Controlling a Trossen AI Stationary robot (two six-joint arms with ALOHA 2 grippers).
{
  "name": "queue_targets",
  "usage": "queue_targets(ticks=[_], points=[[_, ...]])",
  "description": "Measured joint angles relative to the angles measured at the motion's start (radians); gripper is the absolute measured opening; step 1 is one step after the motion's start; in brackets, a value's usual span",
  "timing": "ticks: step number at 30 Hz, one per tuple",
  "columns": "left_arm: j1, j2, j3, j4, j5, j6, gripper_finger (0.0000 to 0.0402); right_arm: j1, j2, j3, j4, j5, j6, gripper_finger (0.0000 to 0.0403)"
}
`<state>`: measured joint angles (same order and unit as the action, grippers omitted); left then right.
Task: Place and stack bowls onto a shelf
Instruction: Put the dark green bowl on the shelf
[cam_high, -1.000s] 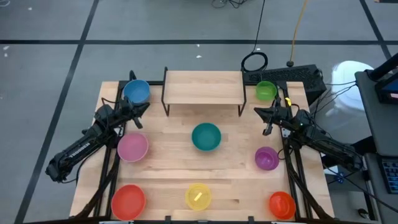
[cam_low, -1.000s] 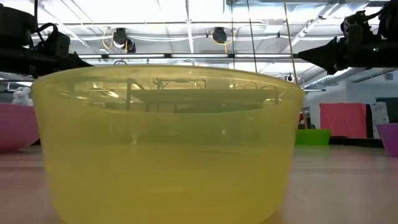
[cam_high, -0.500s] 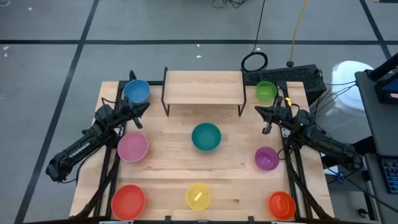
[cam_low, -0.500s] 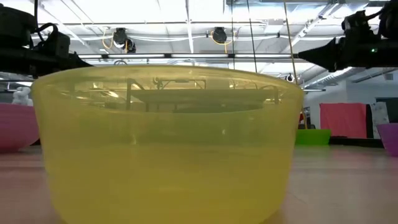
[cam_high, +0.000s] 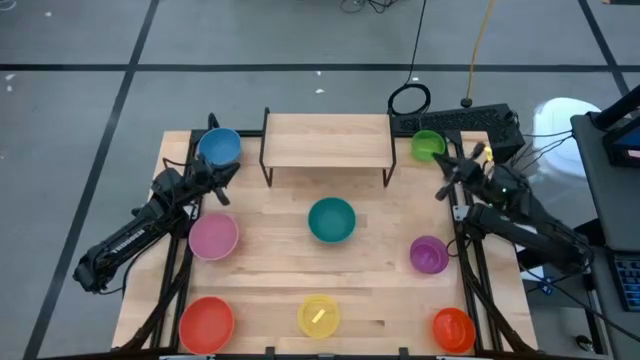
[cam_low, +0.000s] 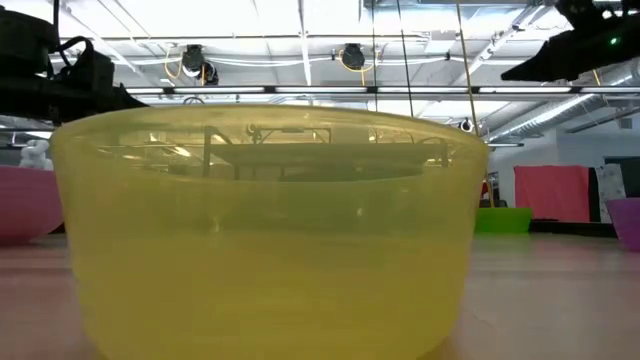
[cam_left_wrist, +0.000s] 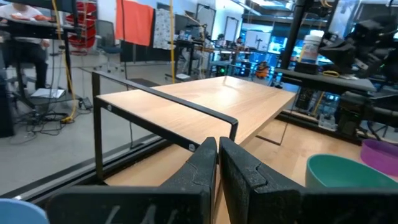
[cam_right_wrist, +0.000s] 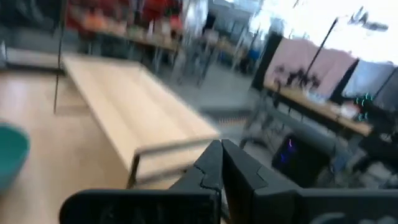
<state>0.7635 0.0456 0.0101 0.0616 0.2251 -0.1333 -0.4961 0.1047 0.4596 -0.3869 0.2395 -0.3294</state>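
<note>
Right claw (cam_high: 441, 172) has swung from the shelf's right end toward the green bowl (cam_high: 427, 146), fingers pressed together and empty; left claw (cam_high: 226, 176) waits closed just below the blue bowl (cam_high: 219, 147). Shelf (cam_high: 326, 141) is bare. To do well: open wide, drop one finger inside the green rim, pinch the wall

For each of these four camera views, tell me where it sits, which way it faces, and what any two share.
High: overhead, straight down on the light-wood shelf; both arms show.
Low: tabletop height, facing the translucent yellow plastic bowl; arms overhead.
Left wrist: behind the shut left gripper, facing the shelf.
Right wrist: behind the shut right gripper, facing the shelf.
Shared: both wrist views catch the round teal plastic bowl.
</note>
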Motion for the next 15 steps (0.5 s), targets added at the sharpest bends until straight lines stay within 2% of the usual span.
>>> queue_targets(ticks=[4,7,9,12,15], points=[[0.0,0.0,0.0,0.002,-0.015,-0.007,0.0024,0.0,0.106,0.156,-0.204,-0.019,0.003,0.0],[0.0,0.0,0.0,0.002,-0.017,-0.007,0.0024,0.0,0.174,0.234,-0.295,-0.066,0.0,0.0],[0.0,0.0,0.0,0.002,-0.016,-0.007,0.0024,0.0,0.203,0.261,-0.265,-0.087,0.027,0.0],[0.0,0.0,0.0,0.003,-0.016,-0.007,0.0024,0.0,0.225,0.269,-0.113,-0.086,0.138,0.0],[0.0,0.0,0.0,0.003,-0.016,-0.013,0.0024,0.0,0.235,0.269,0.012,-0.112,0.181,0.0]])
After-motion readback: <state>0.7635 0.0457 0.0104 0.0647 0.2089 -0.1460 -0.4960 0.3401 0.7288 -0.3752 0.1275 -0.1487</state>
